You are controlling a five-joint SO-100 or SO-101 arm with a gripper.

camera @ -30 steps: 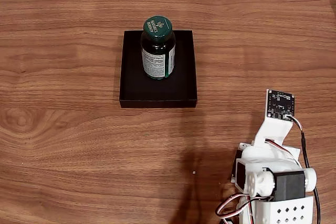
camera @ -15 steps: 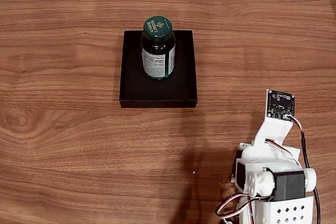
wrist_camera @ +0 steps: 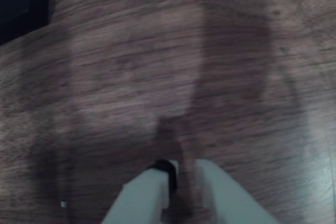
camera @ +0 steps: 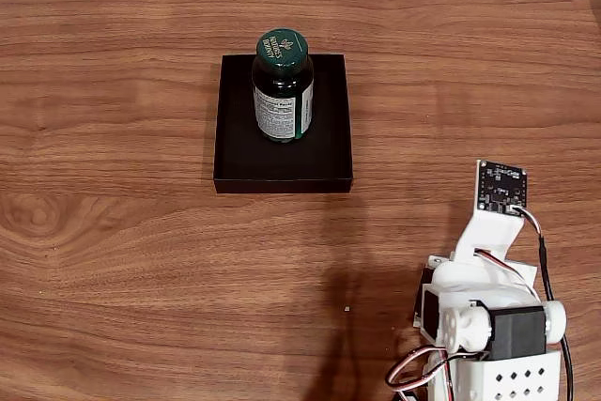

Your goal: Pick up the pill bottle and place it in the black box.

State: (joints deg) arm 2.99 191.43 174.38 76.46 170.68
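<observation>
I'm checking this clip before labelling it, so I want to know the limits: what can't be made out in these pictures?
- Fixed view: the label text on the pill bottle is too small to read.
- Fixed view: the arm is cut off by the bottom edge.
- Wrist view: the black box is cut by the top-left corner.
- Wrist view: the gripper is blurred and cropped at the bottom; open or shut is unclear.
</observation>
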